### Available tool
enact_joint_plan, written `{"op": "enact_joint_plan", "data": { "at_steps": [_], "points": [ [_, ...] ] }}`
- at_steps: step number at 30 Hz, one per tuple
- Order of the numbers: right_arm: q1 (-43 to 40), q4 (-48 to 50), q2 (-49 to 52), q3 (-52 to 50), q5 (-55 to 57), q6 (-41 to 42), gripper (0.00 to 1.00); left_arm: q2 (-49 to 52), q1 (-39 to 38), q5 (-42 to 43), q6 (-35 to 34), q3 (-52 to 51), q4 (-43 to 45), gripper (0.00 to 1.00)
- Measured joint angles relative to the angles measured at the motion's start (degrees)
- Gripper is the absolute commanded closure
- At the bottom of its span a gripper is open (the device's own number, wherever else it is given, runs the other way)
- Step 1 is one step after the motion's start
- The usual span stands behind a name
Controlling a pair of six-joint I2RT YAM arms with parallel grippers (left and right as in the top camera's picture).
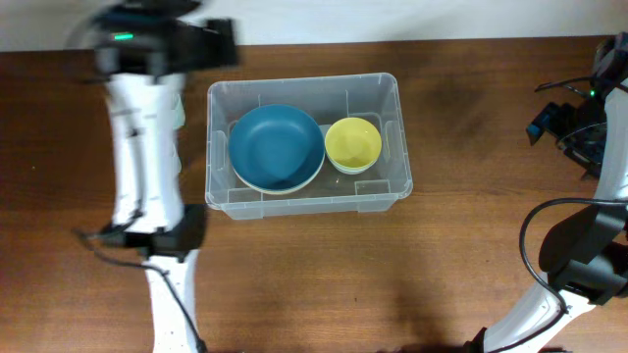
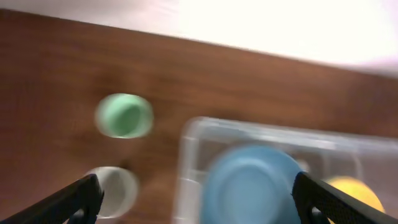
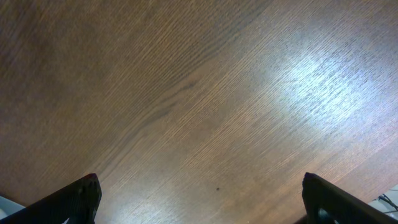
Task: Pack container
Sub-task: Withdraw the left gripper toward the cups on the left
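Left gripper [image 2: 199,195] and right gripper [image 3: 199,198] both wide and empty, I'd centre squarely over the mint-green round cup [image 2: 124,115], frame's centre-left, before closing.

- My right wrist camera looks down on a brown, wood-grain worktop [image 3: 186,93] that fills the frame.
- A pale patch of glare lies at upper right.
- My right gripper [image 3: 202,200] is spread wide. Its black fingertips [image 3: 74,202] sit at the bottom corners, with bare wood between them.
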Motion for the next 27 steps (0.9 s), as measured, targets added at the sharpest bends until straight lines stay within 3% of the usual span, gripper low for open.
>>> {"op": "enact_joint_plan", "data": {
  "at_steps": [8,27],
  "points": [
    [0.00,0.00,0.00,0.00,0.00,0.07,0.01,0.66,11.56,1.40,0.02,-6.95,-0.09,0.01],
    [0.00,0.00,0.00,0.00,0.00,0.00,0.01,4.74,21.22,4.24,-0.66,-26.62,-0.35,0.00]
  ]
}}
